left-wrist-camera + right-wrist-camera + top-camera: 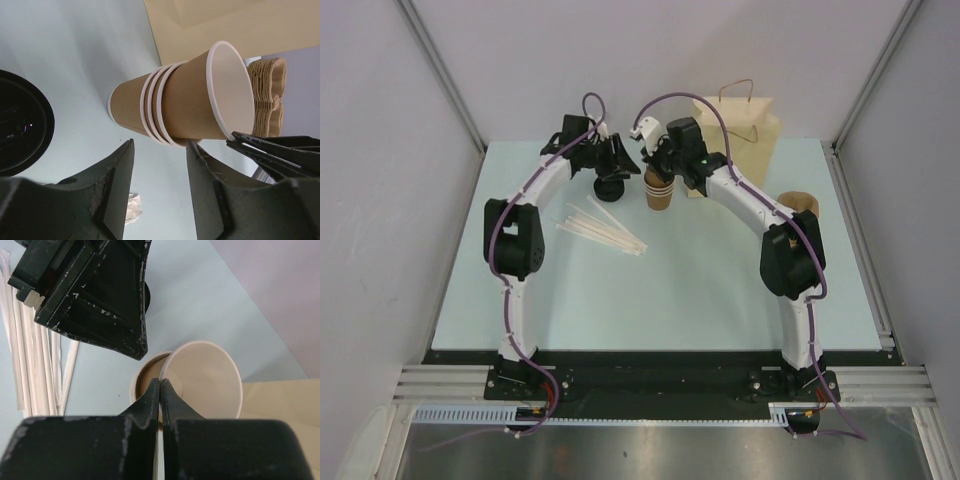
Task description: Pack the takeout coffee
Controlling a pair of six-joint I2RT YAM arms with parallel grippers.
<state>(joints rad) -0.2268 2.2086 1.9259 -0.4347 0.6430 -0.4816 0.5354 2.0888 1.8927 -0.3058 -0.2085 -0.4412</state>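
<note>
No lidded takeout coffee shows in any view. A stack of lidless brown cups [660,192] stands mid-table in front of the paper bag [740,135]. My right gripper [160,382] is shut on the cream rim of the top cup [210,382], which sits tilted and partly out of the stack [142,382]. The left wrist view shows the stack [145,107] with that top cup [200,95] raised. My left gripper [160,150] is open and empty, its fingertips just short of the stack's side. A loose black lid [20,130] lies beside it, also seen from above [610,190].
Several paper-wrapped straws [602,230] lie fanned out left of centre. A pile of brown cup sleeves [798,205] sits at the right, behind my right arm. The bag stands upright at the back with one handle up and the other hanging down its front. White walls enclose the table on three sides.
</note>
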